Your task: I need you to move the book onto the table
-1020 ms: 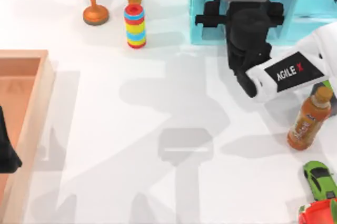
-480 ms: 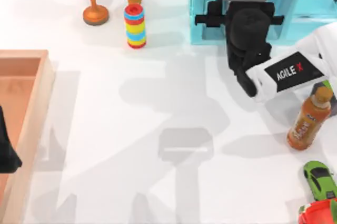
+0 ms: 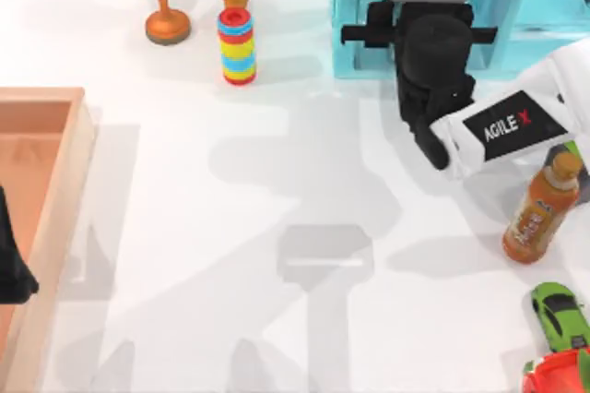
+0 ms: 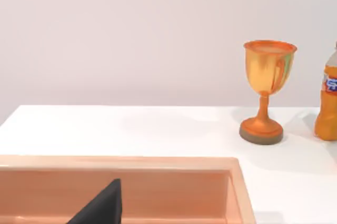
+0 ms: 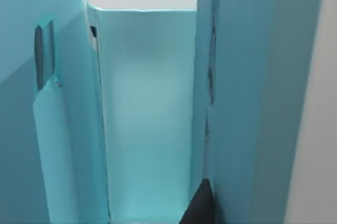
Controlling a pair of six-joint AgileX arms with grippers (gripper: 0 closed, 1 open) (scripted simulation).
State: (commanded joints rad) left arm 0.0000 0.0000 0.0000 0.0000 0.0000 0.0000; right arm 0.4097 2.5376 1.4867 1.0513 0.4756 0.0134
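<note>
Where it lies bare, the table (image 3: pixel 184 190) is white.

White tabletop (image 3: pixel 230 227), smooth, plain, soft grey shadows cast across its middle. Plain pale wall (image 4: pixel 131 34) behind the far edge, no windows, even diffuse light. Turquoise shelf unit (image 3: pixel 364 15) stands at the far edge right of centre, upright dividers forming narrow bays; right wrist view looks into one bay (image 5: pixel 147 119), back panel lit pale. Light-brown wooden box (image 3: pixel 55 190) with raised rims sits at the left edge; its far rim (image 4: pixel 121 162) lies well short of the table's far side
</note>
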